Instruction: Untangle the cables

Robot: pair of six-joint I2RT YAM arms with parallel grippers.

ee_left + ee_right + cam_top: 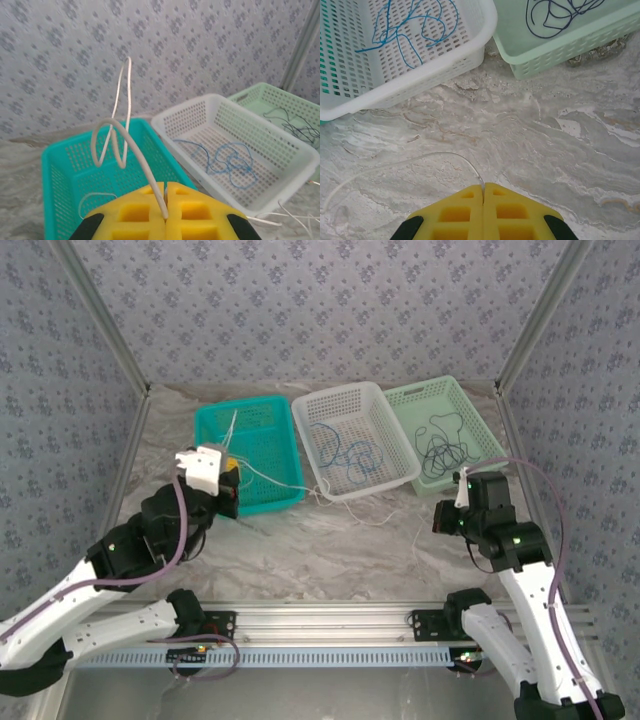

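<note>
Both shut on thin pale floppy cable, ends hidden in jaw seams: left gripper left of white perforated plastic basket, right gripper in front. Thin blue cable inside it, black cable right of it.

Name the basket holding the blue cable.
The white basket, the middle of three, holds the blue cable; the pale green basket holds a black cable, the teal basket part of a pale cable.

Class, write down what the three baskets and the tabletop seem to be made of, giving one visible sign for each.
Teal basket, white basket, green basket: probably moulded plastic, slightly glossy; uniform colour, regular perforated walls. Tabletop: marble-look surface, veined grey-cream; whether real stone or a printed sheet cannot be told.
</note>
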